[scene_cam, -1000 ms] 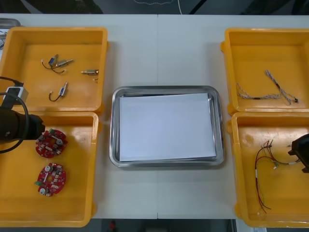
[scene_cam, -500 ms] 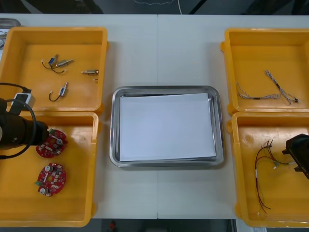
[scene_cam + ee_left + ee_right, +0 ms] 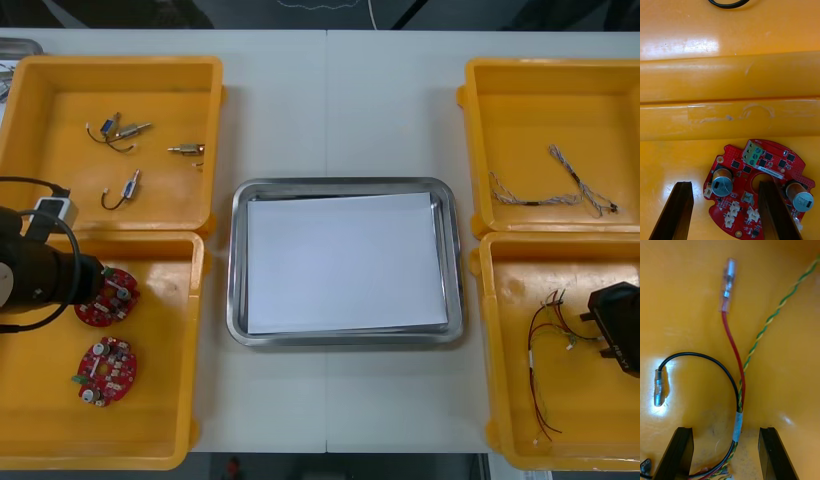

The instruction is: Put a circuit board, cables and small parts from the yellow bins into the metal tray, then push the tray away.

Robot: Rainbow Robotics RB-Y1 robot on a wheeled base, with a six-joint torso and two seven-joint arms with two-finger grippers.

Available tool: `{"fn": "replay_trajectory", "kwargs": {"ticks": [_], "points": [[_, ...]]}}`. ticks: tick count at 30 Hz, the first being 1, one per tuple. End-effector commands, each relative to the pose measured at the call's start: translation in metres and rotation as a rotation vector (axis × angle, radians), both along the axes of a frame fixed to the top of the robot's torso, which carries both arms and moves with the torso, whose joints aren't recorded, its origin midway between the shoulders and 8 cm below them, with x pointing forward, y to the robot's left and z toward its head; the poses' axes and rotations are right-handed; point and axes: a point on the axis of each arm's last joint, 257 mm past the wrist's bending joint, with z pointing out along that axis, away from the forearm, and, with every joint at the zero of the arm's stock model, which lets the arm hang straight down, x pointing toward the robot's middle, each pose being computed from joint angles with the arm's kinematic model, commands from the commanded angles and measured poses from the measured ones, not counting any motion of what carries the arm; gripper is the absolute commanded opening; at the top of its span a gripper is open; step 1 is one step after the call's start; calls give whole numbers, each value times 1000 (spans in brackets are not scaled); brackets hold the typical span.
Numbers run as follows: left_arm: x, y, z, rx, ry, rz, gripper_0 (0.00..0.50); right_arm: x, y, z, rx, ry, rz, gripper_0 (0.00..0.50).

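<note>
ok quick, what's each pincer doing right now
left pincer: open over a red circuit board, holding nothing
right pincer: open around the cable bundle, not gripping

Glossy plastic bins [image 3: 60, 100], shiny metal tray [image 3: 340, 184]

Left end effector [image 3: 725, 184] nearer the upper circuit board [image 3: 760, 165]; right end effector [image 3: 726, 429] farther in over the cables [image 3: 733, 348].

Four bins [image 3: 110, 62] — two boards [image 3: 104, 370] (one tray [image 3: 340, 185]).
</note>
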Motion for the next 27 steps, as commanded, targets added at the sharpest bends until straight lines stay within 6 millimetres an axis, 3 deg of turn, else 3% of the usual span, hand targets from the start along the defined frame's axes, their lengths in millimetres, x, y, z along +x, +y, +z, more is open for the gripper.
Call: {"fn": "replay_trajectory", "kwargs": {"ticks": [1, 14, 16, 17, 18, 19, 22, 24, 25, 26, 27], "points": [[-6, -1, -17, 35, 16, -64, 500, 11, 15, 4, 58, -27, -67, 500], [-2, -2, -25, 19, 8, -58, 500, 8, 18, -4, 71, -7, -77, 500], [-2, -3, -25, 19, 6, -59, 500, 7, 19, -5, 72, -3, -76, 376], [-2, -3, -26, 19, 7, -58, 500, 7, 19, -6, 71, -1, -75, 166], [-2, -3, -26, 19, 7, -58, 500, 7, 20, -6, 73, 0, -75, 29], [-2, -3, -26, 18, 7, -59, 500, 6, 20, -7, 73, 1, -75, 0], [-2, -4, -26, 17, 5, -58, 500, 5, 20, -7, 75, 2, -75, 0], [-2, -3, -25, 18, 5, -58, 307, 6, 18, -5, 70, -4, -74, 0], [-2, -3, -26, 18, 7, -59, 240, 6, 18, -4, 71, -5, -74, 0], [-2, -4, -26, 15, 7, -60, 120, 7, 17, -3, 71, -9, -75, 0], [-2, -5, -26, 14, 8, -60, 32, 7, 15, 0, 68, -14, -74, 0]]}}
